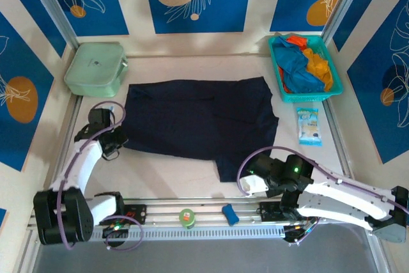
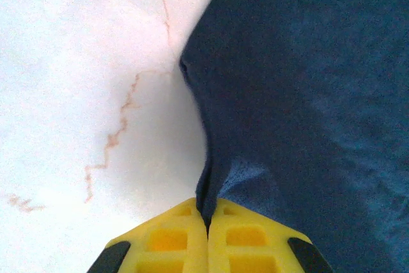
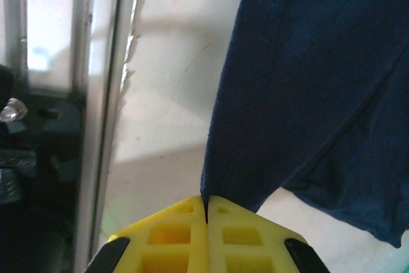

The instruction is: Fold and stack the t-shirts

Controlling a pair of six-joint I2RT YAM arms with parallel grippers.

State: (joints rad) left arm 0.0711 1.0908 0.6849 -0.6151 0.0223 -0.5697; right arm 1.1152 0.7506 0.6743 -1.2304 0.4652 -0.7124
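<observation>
The large dark navy t-shirt (image 1: 198, 119) lies spread across the table's middle. My left gripper (image 1: 119, 137) is at its left edge, shut on a pinch of the navy cloth (image 2: 217, 183); the yellow jaws meet with the fabric squeezed between them. My right gripper (image 1: 241, 180) is at the shirt's near right corner, shut on the hem of the navy t-shirt (image 3: 255, 126), which hangs up from the closed yellow jaws. The bright blue t-shirt (image 1: 297, 65) and orange t-shirt (image 1: 318, 63) sit bunched in the teal basket (image 1: 308, 96), with a bit of red (image 1: 295, 40) at the top.
A pale green plastic box (image 1: 94, 68) stands at the back left. A small white packet (image 1: 308, 126) lies right of the shirt. A green tape roll (image 1: 186, 217) and a blue item (image 1: 230, 214) rest on the front rail. The table's front edge (image 3: 108, 126) runs close to my right gripper.
</observation>
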